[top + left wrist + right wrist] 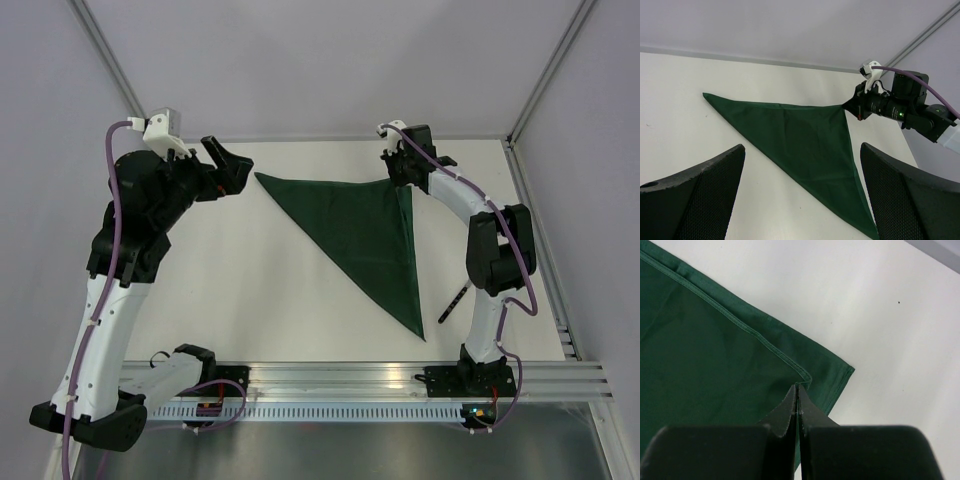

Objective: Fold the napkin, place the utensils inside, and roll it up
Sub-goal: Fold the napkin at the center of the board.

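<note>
Right wrist view shows the right hand (797, 392) closed tight, its fingers pinched on a corner of the napkin (715, 355), which lies folded into a triangle on the worktop (890, 340). The left hand (232, 168) hovers wide open just beyond the opposite corner. The fork (455, 303) lies back toward the right arm's base, near the napkin's edge but not touching it.

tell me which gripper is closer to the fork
Right. The right gripper pinches the napkin corner, up-table from the fork; the left gripper sits open past the napkin's far-left tip, farther off.
</note>
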Motion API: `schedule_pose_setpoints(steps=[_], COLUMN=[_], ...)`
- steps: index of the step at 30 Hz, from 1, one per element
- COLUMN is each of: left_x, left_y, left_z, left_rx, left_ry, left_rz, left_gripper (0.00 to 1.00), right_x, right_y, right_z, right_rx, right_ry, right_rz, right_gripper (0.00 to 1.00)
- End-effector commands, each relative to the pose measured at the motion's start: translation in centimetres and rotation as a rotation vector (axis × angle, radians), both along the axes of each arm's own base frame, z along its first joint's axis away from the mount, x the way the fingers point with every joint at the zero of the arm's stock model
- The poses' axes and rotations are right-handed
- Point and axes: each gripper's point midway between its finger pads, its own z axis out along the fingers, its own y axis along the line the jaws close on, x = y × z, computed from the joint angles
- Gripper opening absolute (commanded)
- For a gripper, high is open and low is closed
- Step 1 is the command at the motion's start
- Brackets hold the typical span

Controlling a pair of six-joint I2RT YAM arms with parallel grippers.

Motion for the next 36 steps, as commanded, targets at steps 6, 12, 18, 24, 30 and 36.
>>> schedule_pose_setpoints(steps=[6,12,18,24,30,36], left_x=[-0.1,-0.1,0.0,0.1,0.1,0.2], left_y=[-0.6,-0.6,-0.7,-0.7,-0.7,-0.8], left_z=[0.7,0.7,0.6,0.5,0.4,0.3], left_rx=[-0.05,-0.05,-0.05,-0.051,-0.05,-0.052], left_ry=[-0.016,-0.016,-0.014,-0.011,-0.009,-0.007], left_rz=[-0.022,-0.023,-0.025,-0.025,-0.025,-0.027], left_gripper=[1.0,1.0,1.0,1.0,1.0,1.0], right_x=[1.5,1.8,1.8,1.9,2.0,2.2], right_y=[-0.5,-0.9,-1.1,-1.2,-1.6,-1.7], right_z=[2.0,2.5,2.3,2.0,1.5,1.5], right_rx=[0.016,0.012,0.005,0.002,-0.005,-0.007], right_ry=[-0.057,-0.068,-0.065,-0.061,-0.053,-0.057], right_rz=[-0.023,-0.03,-0.033,-0.037,-0.045,-0.047], right_gripper=[0.0,0.0,0.0,0.01,0.0,0.0])
